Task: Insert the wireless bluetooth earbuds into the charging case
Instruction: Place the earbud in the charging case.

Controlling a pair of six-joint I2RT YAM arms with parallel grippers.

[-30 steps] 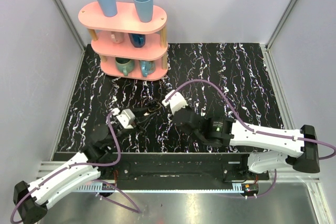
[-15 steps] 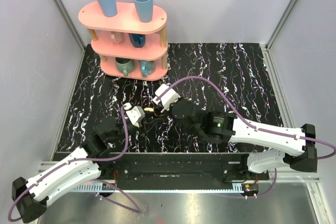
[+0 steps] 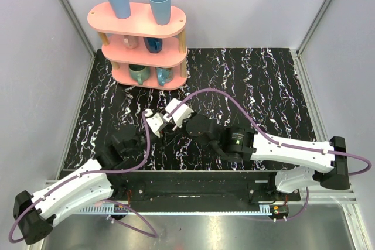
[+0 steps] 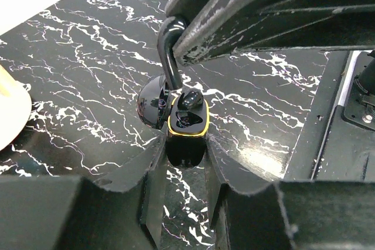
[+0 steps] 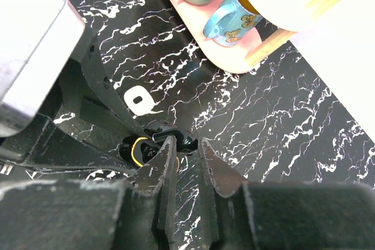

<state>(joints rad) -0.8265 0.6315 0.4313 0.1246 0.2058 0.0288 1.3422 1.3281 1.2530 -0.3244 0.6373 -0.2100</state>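
Black white-veined tabletop [image 3: 263,86]; pink three-tier rack [image 3: 140,20] standing on it, far-left corner.

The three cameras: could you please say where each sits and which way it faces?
Top external: above and behind the robot, facing down on the table; left arm and right arm show.
Left wrist: on the left arm, facing along the left end effector at the charging case it clamps.
Right wrist: on the right arm, facing past the right end effector toward the pink shelf.
Shared: the charging case, in both wrist views.
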